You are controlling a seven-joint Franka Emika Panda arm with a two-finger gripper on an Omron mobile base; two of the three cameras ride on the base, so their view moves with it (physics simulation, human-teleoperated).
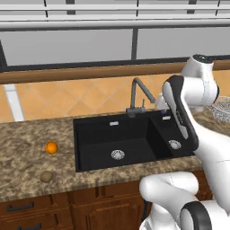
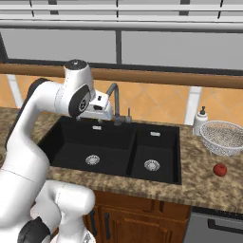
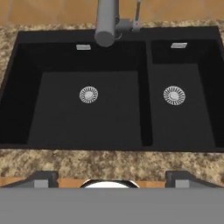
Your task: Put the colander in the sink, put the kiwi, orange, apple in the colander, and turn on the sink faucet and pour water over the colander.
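Observation:
The black double sink [image 1: 90,134] [image 2: 133,161] [image 3: 146,109] lies empty in the stone counter. Behind it rises the dark grey sink faucet [image 1: 137,95] [image 2: 115,102] [image 3: 106,26]; no water runs. The silvery mesh colander [image 2: 222,137] [image 1: 222,110] sits on the counter right of the sink. A red apple [image 2: 219,169] lies just in front of it. On the counter to the left lie the orange [image 1: 51,148] and, nearer the front edge, the brown kiwi [image 1: 46,176]. My gripper [image 2: 97,111] [image 3: 112,178] hovers above the sink's large basin, open and holding nothing.
A white soap bottle [image 2: 201,121] stands by the wall left of the colander. A tiled backsplash and a wooden ledge run behind the counter. Wooden cabinet fronts sit under the counter's front edge.

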